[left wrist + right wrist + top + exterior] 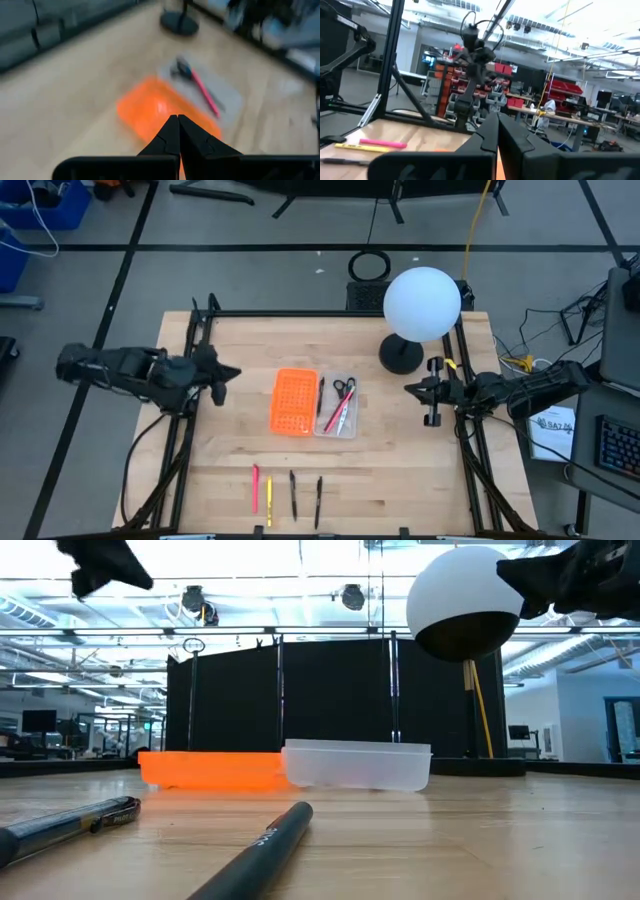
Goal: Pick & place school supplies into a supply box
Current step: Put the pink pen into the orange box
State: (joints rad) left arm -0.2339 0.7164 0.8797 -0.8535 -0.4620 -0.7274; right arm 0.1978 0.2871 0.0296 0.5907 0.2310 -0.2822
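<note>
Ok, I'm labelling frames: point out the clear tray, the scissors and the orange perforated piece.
clear tray [349, 425]: high view, near edge of its floor.
scissors [344, 387]: high view, black handles.
orange perforated piece [293, 401]: high view, middle of its top face.

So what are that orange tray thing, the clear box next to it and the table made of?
The orange tray looks like moulded plastic: a bright, even colour with a grid of small holes. The clear box seems to be thin frosted plastic, since the scissors and a pink pen inside show through it. The table looks like pale wood with visible plank lines and a matte finish.
</note>
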